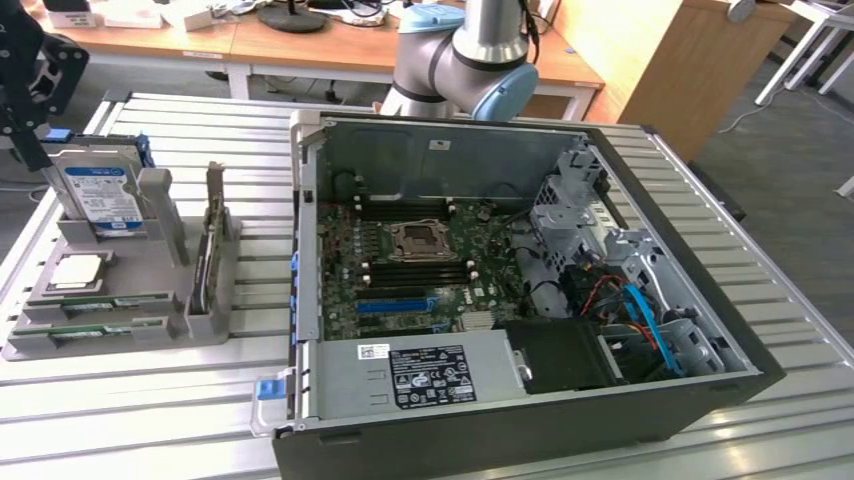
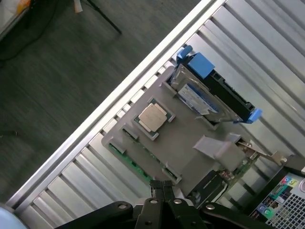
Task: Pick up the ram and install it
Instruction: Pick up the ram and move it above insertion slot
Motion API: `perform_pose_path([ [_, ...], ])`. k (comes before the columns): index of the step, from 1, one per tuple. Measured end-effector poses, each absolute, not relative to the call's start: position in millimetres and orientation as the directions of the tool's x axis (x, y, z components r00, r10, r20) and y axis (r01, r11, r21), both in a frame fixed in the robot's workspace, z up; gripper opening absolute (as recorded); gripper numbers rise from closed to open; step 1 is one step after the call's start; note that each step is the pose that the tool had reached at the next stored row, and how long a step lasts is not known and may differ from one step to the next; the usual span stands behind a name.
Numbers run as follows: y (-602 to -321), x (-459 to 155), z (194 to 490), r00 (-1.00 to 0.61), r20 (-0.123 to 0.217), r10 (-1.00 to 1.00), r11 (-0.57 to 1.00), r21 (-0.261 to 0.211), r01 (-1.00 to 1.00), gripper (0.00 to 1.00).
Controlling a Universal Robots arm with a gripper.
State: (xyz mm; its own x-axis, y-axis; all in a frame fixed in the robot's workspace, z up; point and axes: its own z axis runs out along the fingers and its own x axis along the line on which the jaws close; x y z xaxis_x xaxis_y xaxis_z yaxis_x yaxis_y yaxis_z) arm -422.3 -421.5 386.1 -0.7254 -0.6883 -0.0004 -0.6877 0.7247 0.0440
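1. Lying open across the centre and right of the exterior view, the computer case (image 1: 534,425) is exposing its motherboard (image 1: 414,270).
2. The grey holder (image 1: 200,322) is sitting at left.
3. The gripper (image 2: 162,187) is hovering over it, fingers pressed together, empty.
4. The ram (image 1: 94,331) is resting in the holder's front slot, at lower left.

Exterior view: camera off arm, high up, looks down at slant on slat table (image 1: 160,400). Far enough back to see whole open computer case (image 1: 641,420), with gray tray (image 1: 154,335) at exterior view's left and desks (image 1: 160,40) far behind.

Wrist view: camera sits on wrist, just behind gripper (image 2: 162,187). Looks nearly straight down, much closer.

Both views share gray tray, hard drive (image 1: 100,190) standing in it, square chip (image 1: 76,270), slat table, bit of case.
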Motion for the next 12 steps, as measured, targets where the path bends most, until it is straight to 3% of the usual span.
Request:
perform_pose_path([
  [12, -421.5, -422.3, 385.7, -0.563, 0.0, -0.827, 0.562, 0.044, -0.826, 0.11],
])
